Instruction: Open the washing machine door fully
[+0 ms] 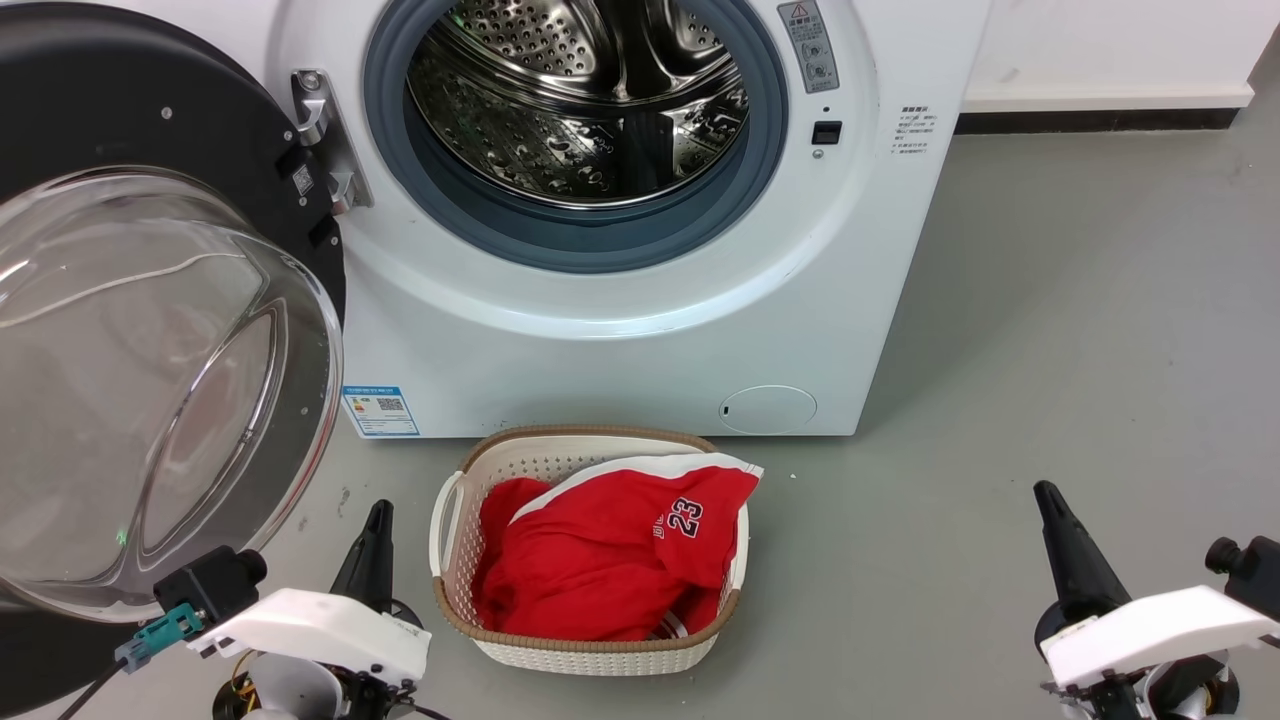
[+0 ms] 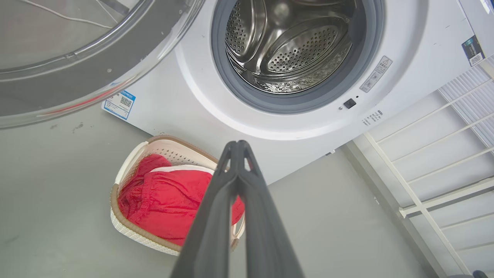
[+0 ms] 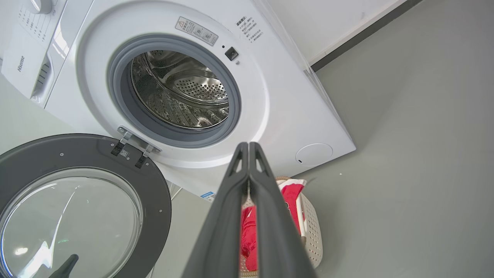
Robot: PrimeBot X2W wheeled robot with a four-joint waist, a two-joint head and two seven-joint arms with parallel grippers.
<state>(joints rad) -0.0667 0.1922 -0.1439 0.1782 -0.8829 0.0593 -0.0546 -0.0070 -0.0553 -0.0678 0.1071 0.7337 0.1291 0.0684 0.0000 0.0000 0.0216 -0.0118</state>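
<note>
Left pincer (image 1: 378, 512) near door (image 1: 160, 340)

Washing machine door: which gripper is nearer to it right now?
Left. The left gripper sits close beside the door, at its lower edge and apart from it; the right gripper is far off on the other side, beyond the laundry basket.

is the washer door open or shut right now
Open. The washing machine door stands swung out on its hinge, away from the opening, with the grey gasket and steel drum exposed.
</note>
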